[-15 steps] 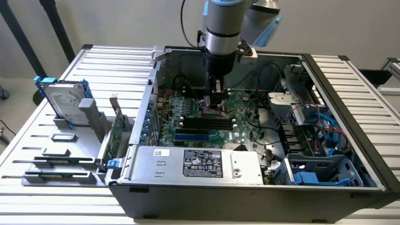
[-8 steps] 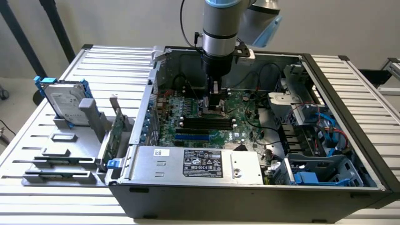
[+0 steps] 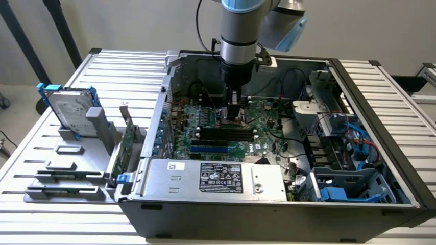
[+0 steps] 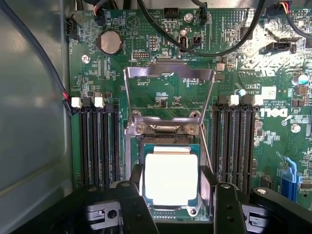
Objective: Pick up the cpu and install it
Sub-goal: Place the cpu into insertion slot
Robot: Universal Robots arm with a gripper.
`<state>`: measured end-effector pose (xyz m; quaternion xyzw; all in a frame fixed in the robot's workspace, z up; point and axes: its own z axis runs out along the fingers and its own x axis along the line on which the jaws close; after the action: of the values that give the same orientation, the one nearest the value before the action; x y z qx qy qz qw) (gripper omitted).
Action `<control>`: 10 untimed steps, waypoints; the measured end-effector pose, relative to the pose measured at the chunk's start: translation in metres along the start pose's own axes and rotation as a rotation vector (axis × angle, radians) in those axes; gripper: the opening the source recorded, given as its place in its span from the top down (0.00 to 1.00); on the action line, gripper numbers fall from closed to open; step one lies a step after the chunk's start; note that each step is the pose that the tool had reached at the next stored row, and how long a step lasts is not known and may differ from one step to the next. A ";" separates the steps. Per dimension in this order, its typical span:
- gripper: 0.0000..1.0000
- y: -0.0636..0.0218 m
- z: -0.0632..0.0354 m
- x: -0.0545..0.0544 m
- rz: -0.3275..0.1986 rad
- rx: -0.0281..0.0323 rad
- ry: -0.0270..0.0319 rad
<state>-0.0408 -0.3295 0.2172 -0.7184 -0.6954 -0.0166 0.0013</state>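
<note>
Exterior view: an open computer case (image 3: 272, 214) is laid on a slatted metal table (image 3: 388, 92). The arm (image 3: 238, 30) is lowered from 12 o'clock into the case. The gripper (image 3: 235, 120) is seen just above the motherboard (image 3: 204, 138), near the middle of the board. A silver power supply box (image 3: 211, 178) with a label is seen at 6 o'clock from the gripper, against the case's near wall. Blue cables (image 3: 354, 138) are seen at 3 o'clock, inside the case. Outside the case, at 9 o'clock, a hard drive (image 3: 68, 109) with blue brackets is stood upright in grey holder blocks (image 3: 68, 173). A green card (image 3: 126, 148) is stood on edge between those blocks and the case.

Wrist view: the cpu (image 4: 171, 178) is seen between the fingers, over the socket on the motherboard (image 4: 146, 97), silver top facing up. The socket's metal load plate (image 4: 168, 73) is swung open and stands tilted just beyond the chip. The gripper (image 4: 178, 195) is placed over the chip, with the two black fingers (image 4: 134, 200) set one on each side of it. The jaws are spread, and one finger is seen just beside the chip's edge. Contact there cannot be told. Black memory slots (image 4: 97, 146) flank the socket on both sides. A coin battery (image 4: 110, 42) is seen well apart from the chip, past the load plate.
</note>
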 end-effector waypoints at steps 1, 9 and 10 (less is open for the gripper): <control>0.45 -0.0001 0.0009 0.000 0.000 -0.0019 0.0001; 0.45 -0.0009 0.0057 0.000 0.000 -0.0092 0.0003; 0.45 -0.0010 0.0061 0.000 0.000 -0.0092 0.0003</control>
<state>-0.0417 -0.3295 0.2111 -0.7183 -0.6954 -0.0199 -0.0018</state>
